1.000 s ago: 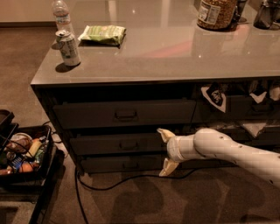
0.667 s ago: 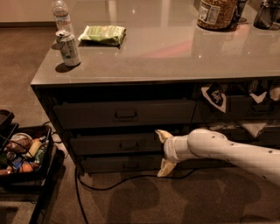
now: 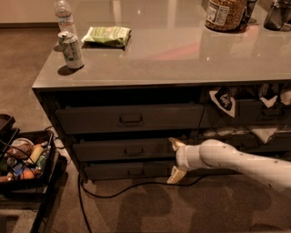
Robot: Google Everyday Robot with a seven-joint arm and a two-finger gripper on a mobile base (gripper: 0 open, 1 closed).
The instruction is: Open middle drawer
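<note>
The middle drawer (image 3: pixel 113 149) is a wide dark grey front with a small loop handle (image 3: pixel 134 151), set between a taller drawer (image 3: pixel 129 118) above and a slimmer one (image 3: pixel 127 170) below. It sits in line with the other fronts. My gripper (image 3: pixel 169 160) on its white arm (image 3: pixel 236 161) reaches in from the right, in front of the drawer's right end. It is to the right of the handle and apart from it. Its fingers are open and empty, one fingertip (image 3: pixel 175 144) high and the other low.
On the grey counter top (image 3: pixel 182 59) stand a can (image 3: pixel 71 49), a water bottle (image 3: pixel 64 16), a green snack bag (image 3: pixel 107 35) and a jar (image 3: pixel 225 13). A black bin of items (image 3: pixel 22 159) stands on the floor at left. A cable (image 3: pixel 118 191) runs across the floor.
The gripper has shifted slightly down in front of the drawers. The drawers have not moved.
</note>
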